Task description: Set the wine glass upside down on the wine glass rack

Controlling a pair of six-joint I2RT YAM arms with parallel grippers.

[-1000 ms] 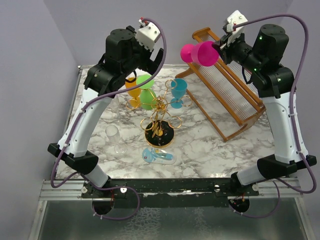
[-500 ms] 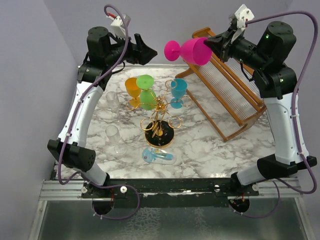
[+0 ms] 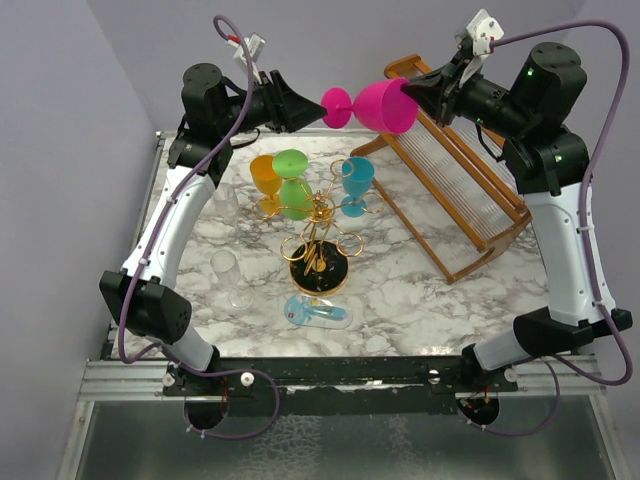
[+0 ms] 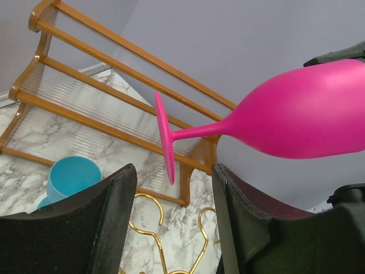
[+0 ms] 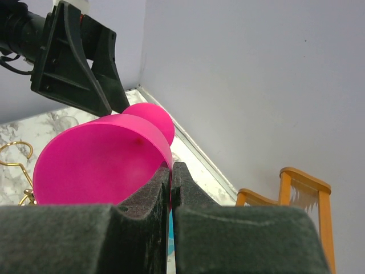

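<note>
The wine glass [image 3: 375,105] hangs high over the back of the desk [image 3: 400,290], lying on its side with its long axis running across from one arm to the other. The bowl is towards our right tool [image 3: 408,97] and the foot [image 3: 337,107] towards our left tool [image 3: 312,108]. The right tool is pinched closed on the rim [image 5: 114,123], one finger inside the bowl and one outside, so it alone carries the glass.

The left tool faces the foot's edge from the side, across that same axis. In the left wrist view its jaws stand moderately apart, and the foot's thin disc sits edge-on in the gap between them, with space showing on both sides, so we judge nothing is gripped there yet. The stem runs off sideways from the disc, to the right in that view.

The left tool is the nearer to the foot, and the handover turns on that line-up. The wine glass rack [image 3: 318,235] stands well below, mid-desk, apart from the glass
</note>
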